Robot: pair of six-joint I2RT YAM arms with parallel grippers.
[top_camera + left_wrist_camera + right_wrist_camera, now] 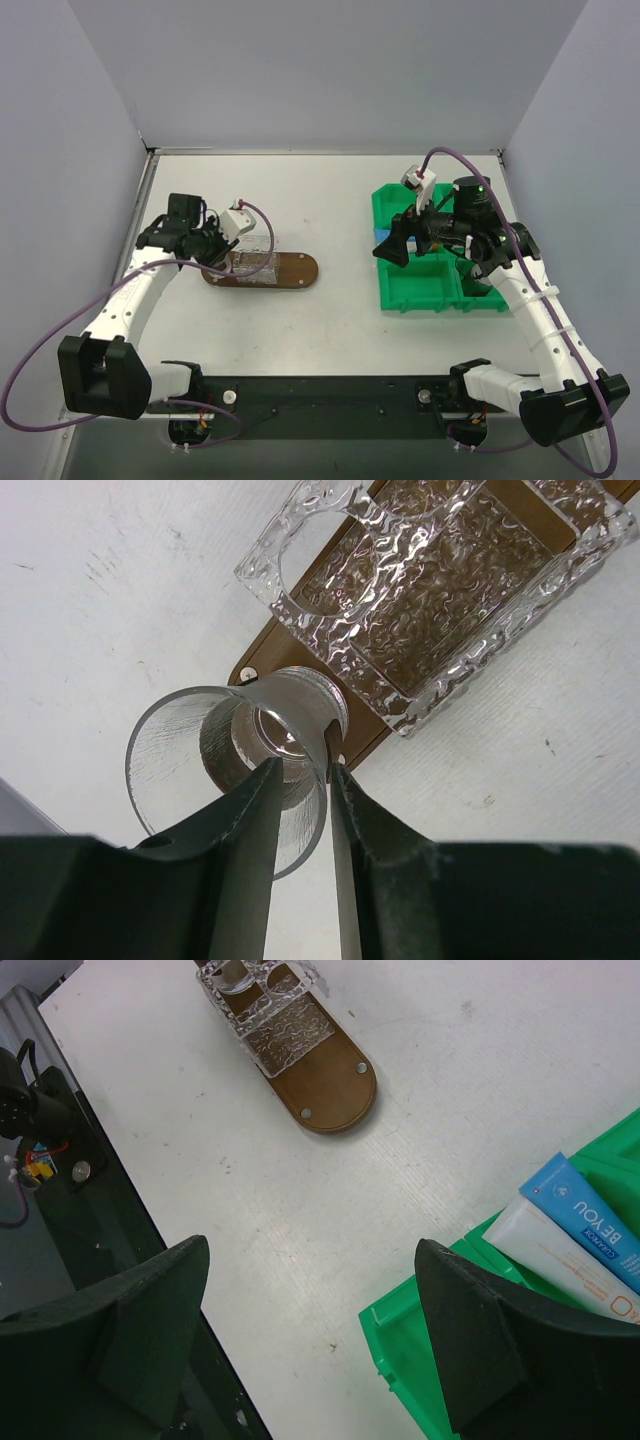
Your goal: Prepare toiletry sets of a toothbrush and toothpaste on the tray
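One toothpaste in green bin reads "BE YOU".

Tray: dark brown oval board with rounded ends, lying flat on the counter, left of centre. Toothpaste: blue-and-white tube lying flat in the green bin, well apart.

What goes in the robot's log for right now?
left jaws: astride clear cup rim at tray end | right jaws: open by green bin, toothpaste inside
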